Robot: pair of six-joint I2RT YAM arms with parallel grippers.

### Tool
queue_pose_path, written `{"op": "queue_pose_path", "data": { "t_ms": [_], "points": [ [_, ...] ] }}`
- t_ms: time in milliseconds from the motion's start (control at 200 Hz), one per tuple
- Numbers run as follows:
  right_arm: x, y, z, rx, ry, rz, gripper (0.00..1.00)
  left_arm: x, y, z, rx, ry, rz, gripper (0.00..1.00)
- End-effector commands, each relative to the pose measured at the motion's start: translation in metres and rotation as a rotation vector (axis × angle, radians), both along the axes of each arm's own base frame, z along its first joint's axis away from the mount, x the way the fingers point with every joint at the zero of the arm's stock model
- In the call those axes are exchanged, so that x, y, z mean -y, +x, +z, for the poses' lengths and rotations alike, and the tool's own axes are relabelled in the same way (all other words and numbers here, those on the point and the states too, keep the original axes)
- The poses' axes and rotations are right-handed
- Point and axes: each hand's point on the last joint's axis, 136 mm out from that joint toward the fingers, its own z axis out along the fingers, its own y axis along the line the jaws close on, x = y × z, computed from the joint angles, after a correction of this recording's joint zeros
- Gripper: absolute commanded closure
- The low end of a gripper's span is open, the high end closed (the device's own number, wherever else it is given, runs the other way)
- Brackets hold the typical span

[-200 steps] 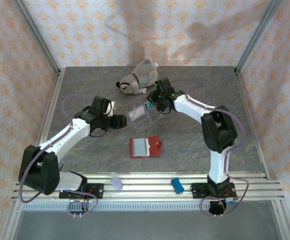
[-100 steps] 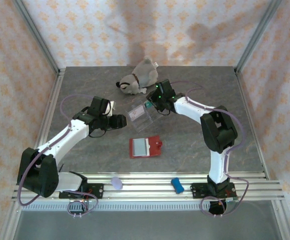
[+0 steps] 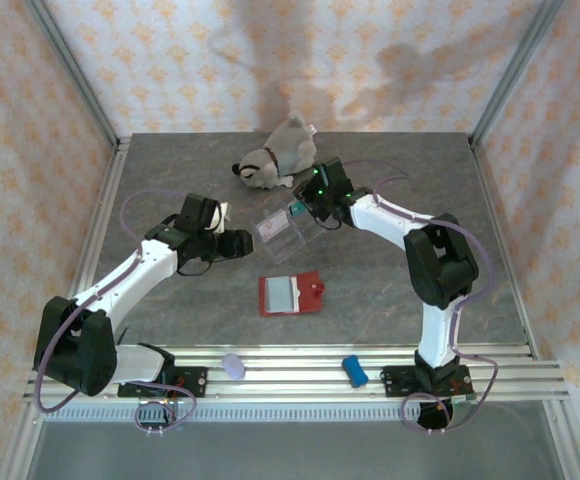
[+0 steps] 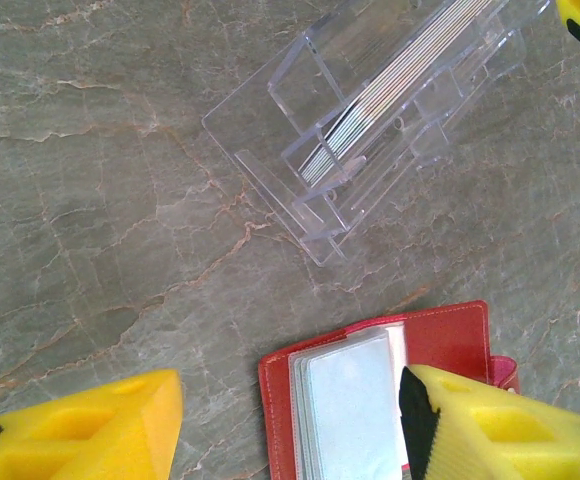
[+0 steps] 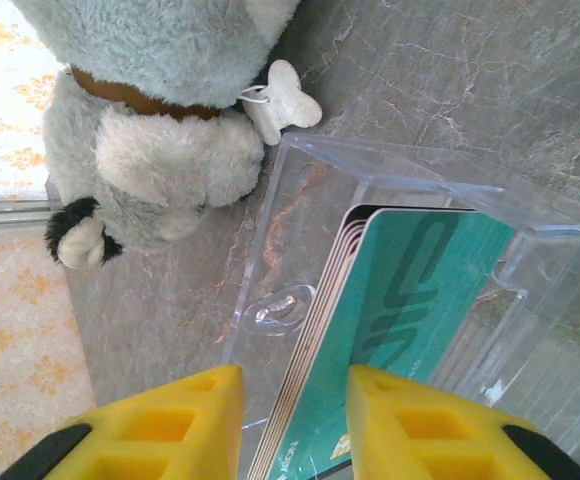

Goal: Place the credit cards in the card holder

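Right tool narrower; grey marbled tabletop, floral-patterned walls.

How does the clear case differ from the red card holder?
The clear case is transparent and holds stacked cards; the red card holder is opaque and lies open. The case sits farther back; the holder lies nearer the front. Both rest on the table.

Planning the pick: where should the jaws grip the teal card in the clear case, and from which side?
Its free upper edge, coming down through the clear case's open top. The teal card stands on edge, outermost in a stack, with case walls around it, so likely only that edge is reachable.
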Motion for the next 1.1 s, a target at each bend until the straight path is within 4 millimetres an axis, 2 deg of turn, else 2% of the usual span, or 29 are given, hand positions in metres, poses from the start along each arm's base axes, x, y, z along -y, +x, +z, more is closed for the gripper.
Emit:
{"op": "queue_pose_path", "data": {
  "t_ms": [0, 185, 551, 591, 646, 681, 826, 1096],
  "points": [
    [0.001, 0.002, 0.023, 0.060, 0.021, -0.003, 0.71, -0.005, -0.002, 0.000, 0.004, 0.022, -0.002, 0.40],
    [-0.001, 0.001, 0.028, 0.068, 0.033, 0.006, 0.79, -0.007, -0.004, 0.000, 0.007, 0.030, -0.003, 0.39],
    [0.002, -0.002, 0.032, 0.078, 0.024, 0.012, 0.84, -0.006, -0.003, 0.001, 0.011, 0.023, -0.002, 0.39],
    [0.002, -0.002, 0.030, 0.072, 0.019, 0.011, 0.81, -0.006, -0.003, 0.001, 0.009, 0.023, -0.002, 0.39],
    [0.004, -0.003, 0.026, 0.057, 0.009, 0.005, 0.68, -0.005, -0.003, 0.000, 0.005, 0.023, -0.005, 0.39],
    [0.006, -0.004, 0.022, 0.043, -0.003, 0.000, 0.64, -0.005, -0.003, -0.001, 0.004, 0.022, -0.007, 0.39],
    [0.004, -0.005, 0.011, 0.017, -0.009, 0.004, 0.59, -0.004, -0.003, -0.002, 0.000, 0.019, -0.009, 0.39],
    [-0.001, 0.004, 0.002, 0.002, -0.005, 0.000, 0.57, -0.004, -0.001, -0.001, 0.003, 0.027, -0.011, 0.39]
  ]
}}
